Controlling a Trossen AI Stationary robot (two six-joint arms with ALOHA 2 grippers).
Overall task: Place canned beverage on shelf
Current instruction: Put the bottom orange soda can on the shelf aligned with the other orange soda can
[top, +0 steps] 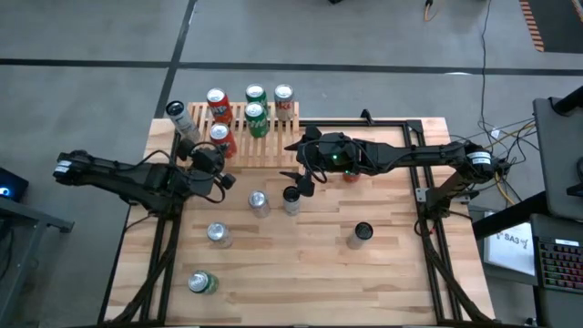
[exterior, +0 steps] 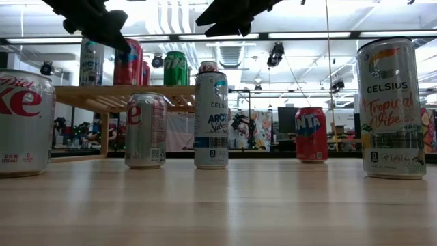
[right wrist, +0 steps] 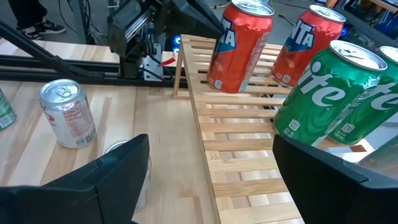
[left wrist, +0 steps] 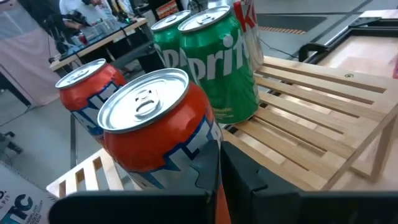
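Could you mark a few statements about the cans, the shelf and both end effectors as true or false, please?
1. The left end effector grips an orange can at the shelf. True.
2. The right end effector holds a green can. False: it is open and holds nothing.
3. Two green Sprite cans stand on the shelf. True.
4. Every can is on the shelf. False: several stand on the table, including a tall Celsius can.

cans on the slatted shelf (right wrist: 236, 143)
two orange cans (right wrist: 239, 46) and green cans (right wrist: 323, 93) stand on it; a silver can (right wrist: 67, 113) stands on the worktop (right wrist: 161, 143) beside.
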